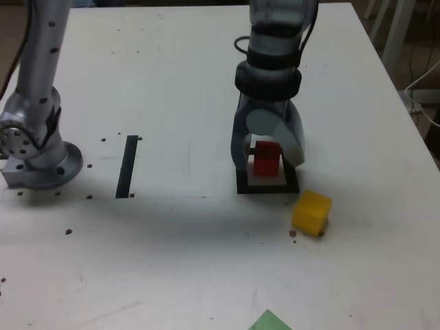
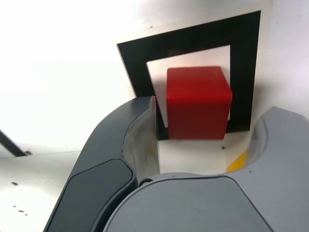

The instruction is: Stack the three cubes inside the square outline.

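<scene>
While the pincer (image 1: 269,159) hangs low over the white counter (image 1: 206,261), its two grey jaws stand apart on either side of the red cube (image 1: 267,157), and the wrist view shows clear gaps between the cube (image 2: 198,102) and each jaw, so nothing is gripped. The red cube sits on the white centre of the square outline (image 1: 242,186), inside the black tape frame (image 2: 193,41), with the jaws flanking it closely. Just beside the outline, toward the exterior view's right and nearer the camera, the yellow cube (image 1: 311,212) rests on the counter, apart from both the frame and the pincer; a sliver of yellow (image 2: 237,163) shows past one jaw in the wrist view. At the bottom edge of the exterior view only a corner of the green cube (image 1: 269,321) is visible, well apart from the outline. On the exterior view's left lies a straight black tape strip (image 1: 127,166), and beyond it stands the arm's metal base (image 1: 38,155). Small dark specks dot the counter.
</scene>
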{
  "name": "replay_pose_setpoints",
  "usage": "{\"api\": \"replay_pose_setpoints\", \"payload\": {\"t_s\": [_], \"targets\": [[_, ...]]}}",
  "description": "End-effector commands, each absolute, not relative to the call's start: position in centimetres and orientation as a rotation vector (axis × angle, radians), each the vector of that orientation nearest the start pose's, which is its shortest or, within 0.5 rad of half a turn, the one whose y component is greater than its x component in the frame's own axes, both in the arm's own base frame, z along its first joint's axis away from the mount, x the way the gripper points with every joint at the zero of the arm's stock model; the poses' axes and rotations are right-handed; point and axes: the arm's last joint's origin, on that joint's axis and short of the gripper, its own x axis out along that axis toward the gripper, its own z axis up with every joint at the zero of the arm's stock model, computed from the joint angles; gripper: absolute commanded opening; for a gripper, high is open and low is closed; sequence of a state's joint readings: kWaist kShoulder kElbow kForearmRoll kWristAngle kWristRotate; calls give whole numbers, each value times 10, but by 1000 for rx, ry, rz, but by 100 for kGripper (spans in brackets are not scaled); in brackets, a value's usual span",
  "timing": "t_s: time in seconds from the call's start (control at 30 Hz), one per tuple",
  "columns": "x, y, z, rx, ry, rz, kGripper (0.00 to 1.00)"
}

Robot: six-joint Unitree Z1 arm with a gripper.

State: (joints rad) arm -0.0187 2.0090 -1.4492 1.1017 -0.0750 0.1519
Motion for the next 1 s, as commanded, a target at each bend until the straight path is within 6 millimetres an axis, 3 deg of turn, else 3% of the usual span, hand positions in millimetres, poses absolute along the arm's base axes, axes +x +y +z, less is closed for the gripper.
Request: {"api": "replay_pose_setpoints", "payload": {"t_s": [0.0, 0.3, 0.5, 0.7, 0.97], "targets": [[349, -13, 245, 87, 1633, -197, 100], [339, -27, 270, 166, 1611, -197, 100], [339, -55, 280, 268, 1587, -234, 100], [341, -89, 286, 350, 1547, -296, 99], [353, -104, 281, 381, 1550, -324, 99]]}}
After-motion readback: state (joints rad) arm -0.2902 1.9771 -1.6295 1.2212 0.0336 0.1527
